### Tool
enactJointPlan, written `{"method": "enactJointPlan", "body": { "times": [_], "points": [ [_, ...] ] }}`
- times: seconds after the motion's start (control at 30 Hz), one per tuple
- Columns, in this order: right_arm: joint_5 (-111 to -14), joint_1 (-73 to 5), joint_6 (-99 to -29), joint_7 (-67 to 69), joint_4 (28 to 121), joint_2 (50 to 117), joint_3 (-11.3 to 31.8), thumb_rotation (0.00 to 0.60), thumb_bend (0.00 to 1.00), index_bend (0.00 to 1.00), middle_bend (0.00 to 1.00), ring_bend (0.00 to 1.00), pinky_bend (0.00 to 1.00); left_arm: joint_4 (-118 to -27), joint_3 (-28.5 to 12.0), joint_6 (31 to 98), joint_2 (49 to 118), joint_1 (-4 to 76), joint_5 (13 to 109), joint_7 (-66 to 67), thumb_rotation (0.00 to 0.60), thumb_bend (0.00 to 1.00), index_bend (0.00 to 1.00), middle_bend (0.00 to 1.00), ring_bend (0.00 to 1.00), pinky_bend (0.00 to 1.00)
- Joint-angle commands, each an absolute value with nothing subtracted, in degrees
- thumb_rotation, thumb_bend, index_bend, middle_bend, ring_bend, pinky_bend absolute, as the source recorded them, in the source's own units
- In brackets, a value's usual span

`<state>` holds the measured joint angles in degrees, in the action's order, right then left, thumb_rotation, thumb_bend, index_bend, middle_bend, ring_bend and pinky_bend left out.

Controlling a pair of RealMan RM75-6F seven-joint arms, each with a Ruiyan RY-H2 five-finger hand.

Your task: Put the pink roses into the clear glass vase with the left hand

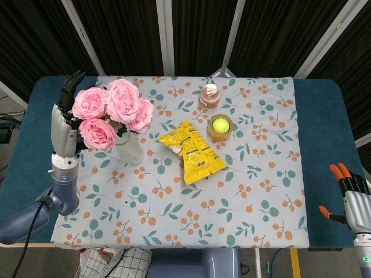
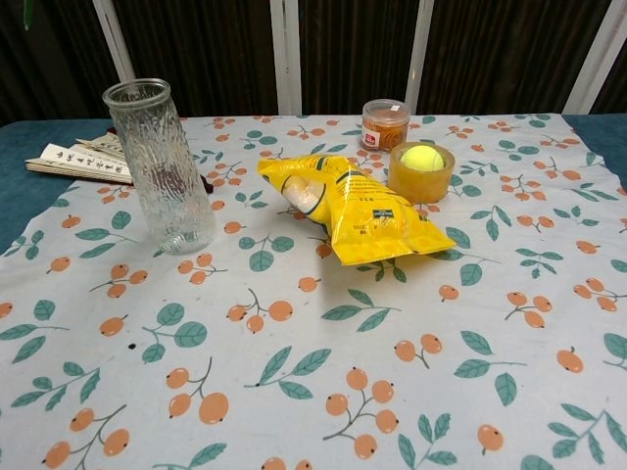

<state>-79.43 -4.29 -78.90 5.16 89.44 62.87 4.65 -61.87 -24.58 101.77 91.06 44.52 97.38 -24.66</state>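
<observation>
My left hand [image 1: 64,124] is raised upright, its dark fingers [image 1: 72,83] pointing up behind the pink roses [image 1: 110,111]; I hold the bunch there, though the blooms hide the grip itself. The roses are four full, round heads, pale pink with deeper centres, packed close together with a little green leaf under them. In the head view they sit over the top of the clear glass vase [image 2: 162,166], whose base shows just below them; in the chest view the vase stands upright and empty, ribbed and wavy in its glass, so the roses are above it, not in it. Behind the vase lies a folded paper fan [image 2: 76,162]. To the vase's right lies a yellow snack bag [image 2: 355,210]. My right hand [image 1: 349,194] hovers far from the vase at the table's near right corner, fingers apart, grasping nothing.
</observation>
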Motion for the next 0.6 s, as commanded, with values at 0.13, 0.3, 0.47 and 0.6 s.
{"method": "enactJointPlan", "body": {
  "times": [0.13,0.3,0.47,0.6],
  "points": [
    [-79.1,-4.3,-78.8,5.1,89.4,62.9,4.7,0.6,0.22,0.11,0.02,0.02,0.0,-54.6,-23.8,103.3,93.5,47.4,98.0,-25.7,0.6,0.51,0.52,0.51,0.08,0.09],
    [-78.5,-4.4,-78.2,5.3,88.9,63.2,4.9,0.6,0.22,0.11,0.02,0.02,0.0,-48.8,-22.5,104.3,96.9,48.4,97.4,-28.5,0.6,0.51,0.52,0.51,0.08,0.09],
    [-78.0,-4.7,-77.7,4.9,88.4,63.6,5.0,0.6,0.22,0.11,0.02,0.02,0.0,-43.6,-21.4,103.4,99.5,49.1,96.3,-30.4,0.6,0.51,0.52,0.51,0.08,0.09],
    [-77.4,-4.9,-77.4,4.2,87.9,64.1,5.2,0.6,0.22,0.11,0.02,0.02,0.0,-37.5,-21.4,102.4,102.6,50.3,94.4,-33.9,0.6,0.51,0.52,0.51,0.08,0.09]
  ]
}}
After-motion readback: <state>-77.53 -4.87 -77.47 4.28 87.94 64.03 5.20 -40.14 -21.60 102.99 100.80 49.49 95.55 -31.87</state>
